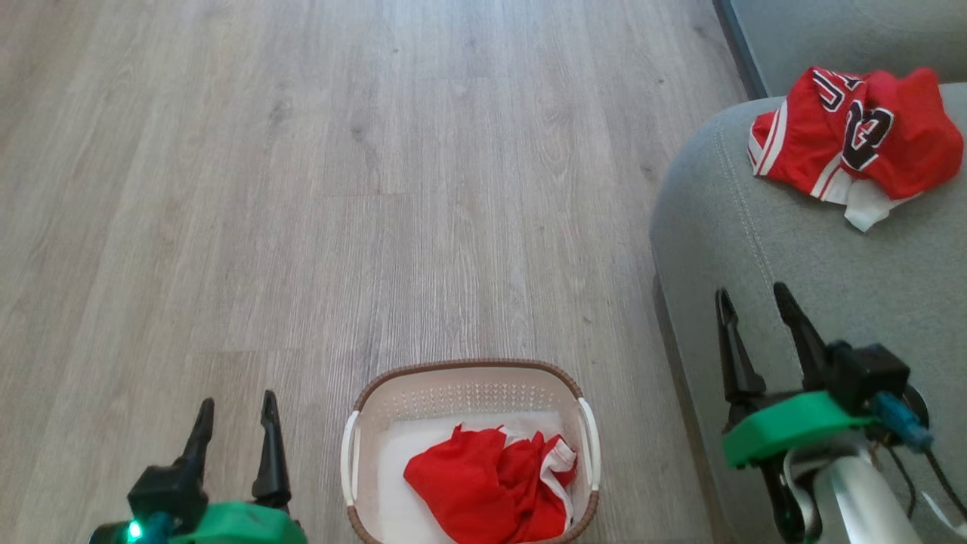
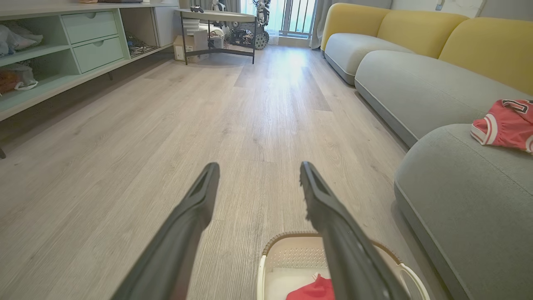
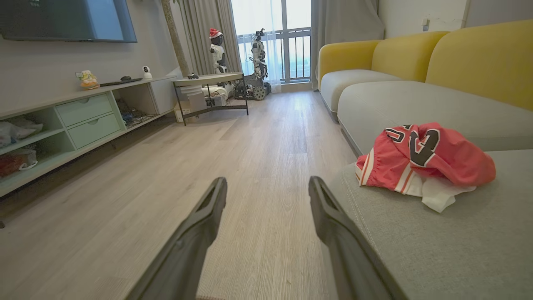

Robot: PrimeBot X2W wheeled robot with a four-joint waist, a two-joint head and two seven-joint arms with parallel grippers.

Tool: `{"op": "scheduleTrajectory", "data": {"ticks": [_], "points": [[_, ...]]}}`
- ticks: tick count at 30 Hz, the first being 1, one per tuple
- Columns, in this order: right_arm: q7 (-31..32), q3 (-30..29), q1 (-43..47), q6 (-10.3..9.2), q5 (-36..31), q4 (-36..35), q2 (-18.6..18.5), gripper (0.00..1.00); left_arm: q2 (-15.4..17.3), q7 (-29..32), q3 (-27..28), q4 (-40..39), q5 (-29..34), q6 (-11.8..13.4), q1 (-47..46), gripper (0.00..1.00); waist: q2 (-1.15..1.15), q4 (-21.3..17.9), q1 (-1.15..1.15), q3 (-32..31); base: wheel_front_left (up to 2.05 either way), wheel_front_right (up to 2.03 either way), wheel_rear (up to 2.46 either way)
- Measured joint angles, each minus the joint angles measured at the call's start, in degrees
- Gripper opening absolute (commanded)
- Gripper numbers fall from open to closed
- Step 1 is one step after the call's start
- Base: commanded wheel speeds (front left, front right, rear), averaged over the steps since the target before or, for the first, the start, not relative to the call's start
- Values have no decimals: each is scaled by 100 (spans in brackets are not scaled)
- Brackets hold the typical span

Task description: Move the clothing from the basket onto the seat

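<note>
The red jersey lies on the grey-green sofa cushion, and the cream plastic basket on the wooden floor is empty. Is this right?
Not quite. The oval cream-white plastic basket is not empty: the head view shows crumpled red shorts with white stripe trim inside it. The red lettered jersey does lie on the grey-green fabric sofa cushion.

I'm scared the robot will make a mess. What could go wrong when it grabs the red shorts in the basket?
1. The shorts lie crumpled low in the small basket. The open left gripper might pinch only a fold, or snag the basket's wall and perhaps tip it.
2. The jersey sits near the seat's rounded edge. The open right gripper, working nearby, could nudge it onto the floor.
</note>
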Motion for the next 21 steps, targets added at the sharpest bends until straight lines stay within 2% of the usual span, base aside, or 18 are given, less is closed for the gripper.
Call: {"op": "scheduleTrajectory", "data": {"ticks": [9,21], "points": [[1,111,639,0,77,-197,20,100,-338,0,301,59,339,-368,120,100,0,53,0,-63,0,0,0],[1,111,643,0,77,-209,21,100,-595,0,689,235,621,-687,200,100,0,18,0,-94,0,0,0]]}}
